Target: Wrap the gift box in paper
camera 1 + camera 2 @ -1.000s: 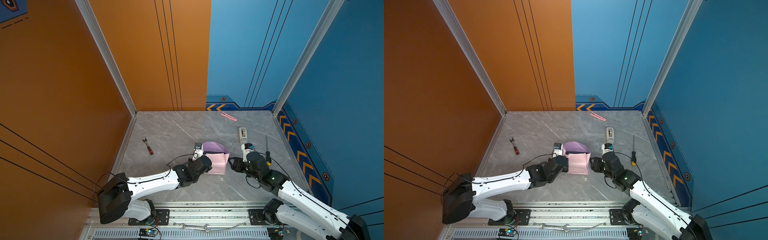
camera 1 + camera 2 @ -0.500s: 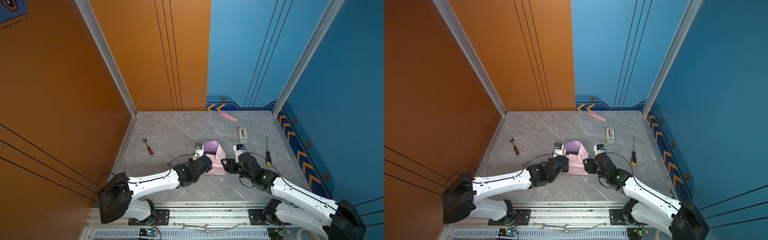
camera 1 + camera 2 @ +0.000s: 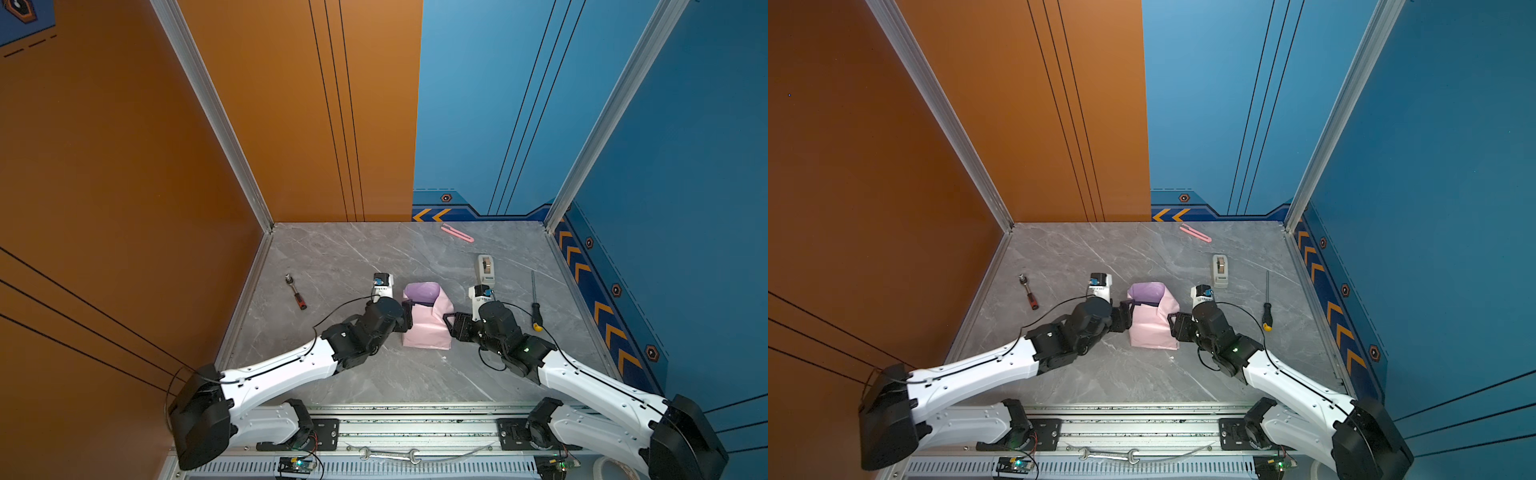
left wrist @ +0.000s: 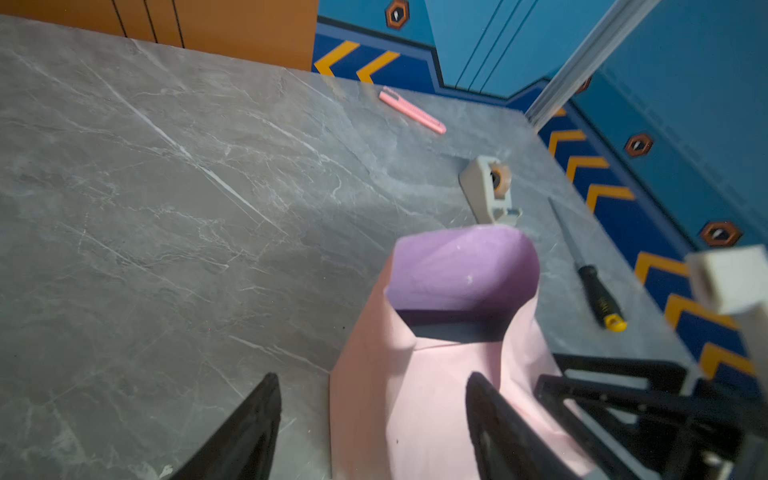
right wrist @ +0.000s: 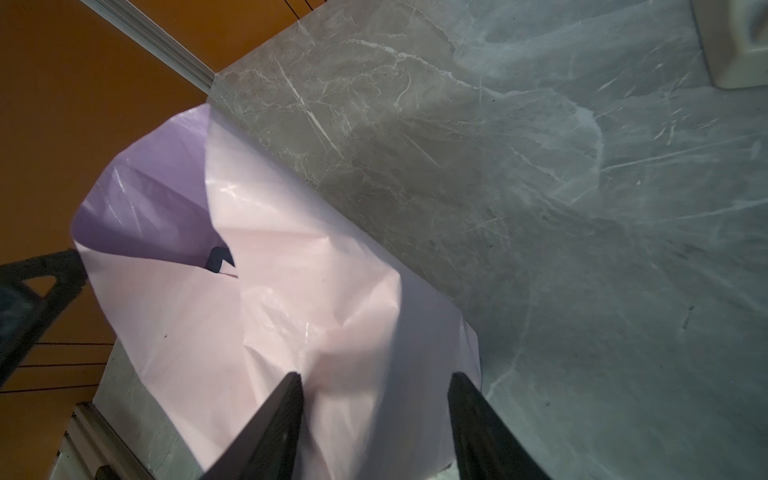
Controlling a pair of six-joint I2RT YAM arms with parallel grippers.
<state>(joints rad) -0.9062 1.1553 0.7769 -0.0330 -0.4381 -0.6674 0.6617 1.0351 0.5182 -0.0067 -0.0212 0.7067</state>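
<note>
Where the two arms meet at the middle of the grey table [image 3: 353, 257], the paper [image 3: 426, 328] lies folded over the gift box [image 4: 453, 330] as a pale pink bundle. Its far end stands open and shows the lilac inner face. Only a dark strip of the gift box shows, inside that opening. The rest is covered.

Left gripper [image 3: 409, 318]: set against the left side of the bundle, near its far end. Its jaws are spread and pinch nothing. In the left wrist view one finger [image 4: 249, 428] is over bare table and the other is over the pink sheet.

Right gripper [image 3: 451, 326]: set at the right side of the bundle. Its jaws are also parted, with the pink sheet's right edge lying in the gap. Contact with the sheet cannot be confirmed.

Other items noted:
- A beige tape dispenser [image 3: 485, 268] stands far right of the bundle.
- A pink cutter [image 3: 457, 232] lies near the far wall.
- A black-handled screwdriver [image 3: 536, 303] lies at the right.
- A small red-handled tool [image 3: 296, 286] lies at the left.
</note>
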